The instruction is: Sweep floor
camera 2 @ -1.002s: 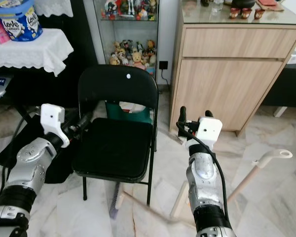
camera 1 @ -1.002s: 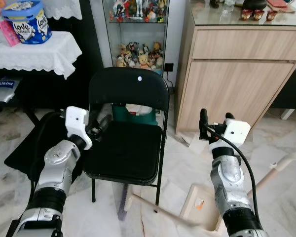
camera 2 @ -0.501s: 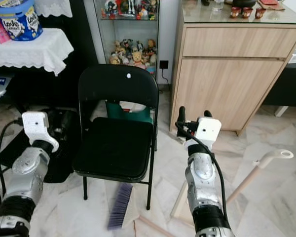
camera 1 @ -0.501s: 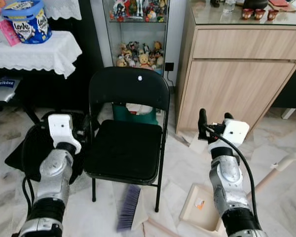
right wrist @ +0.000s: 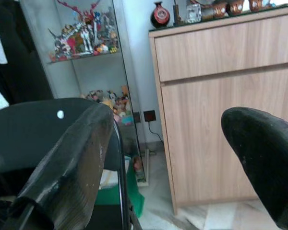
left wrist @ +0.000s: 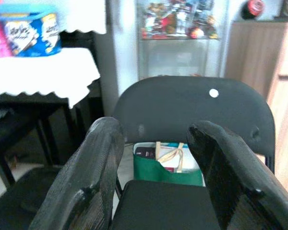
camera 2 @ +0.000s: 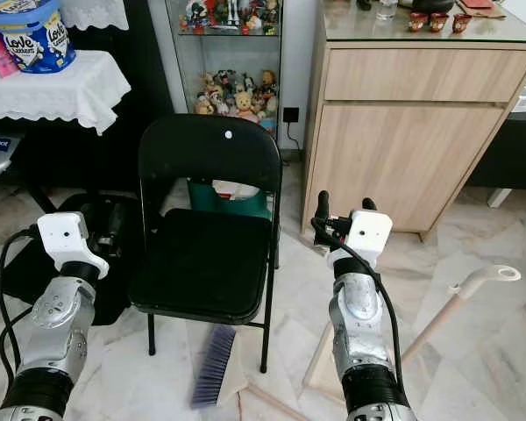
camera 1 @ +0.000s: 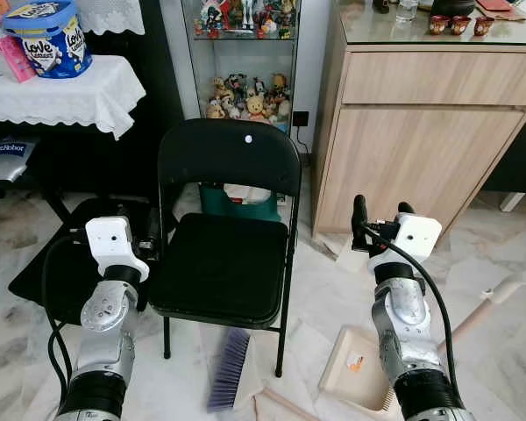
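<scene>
A broom with purple bristles (camera 1: 229, 371) lies on the marble floor under the front of a black folding chair (camera 1: 223, 263), its pale handle (camera 1: 283, 406) running off toward me. To the right lies a beige dustpan (camera 1: 358, 368) holding an orange scrap, with its long white handle (camera 1: 507, 290) slanting up to the right. My left gripper (camera 2: 114, 232) is raised beside the chair's left edge, open and empty (left wrist: 153, 158). My right gripper (camera 1: 382, 213) is raised to the right of the chair, above the dustpan, open and empty (right wrist: 182, 158).
A wooden cabinet (camera 1: 421, 114) stands at the back right, with a glass case of figurines (camera 1: 245, 79) behind the chair. At the back left, a table with a white lace cloth (camera 1: 53, 88) carries a blue tub (camera 1: 48, 37). A second black chair stands left of the chair.
My left gripper has drawn back from the chair seat's edge to the chair's left side. The broom, blurred a second ago, now lies still under the chair. The right gripper has hardly moved.
</scene>
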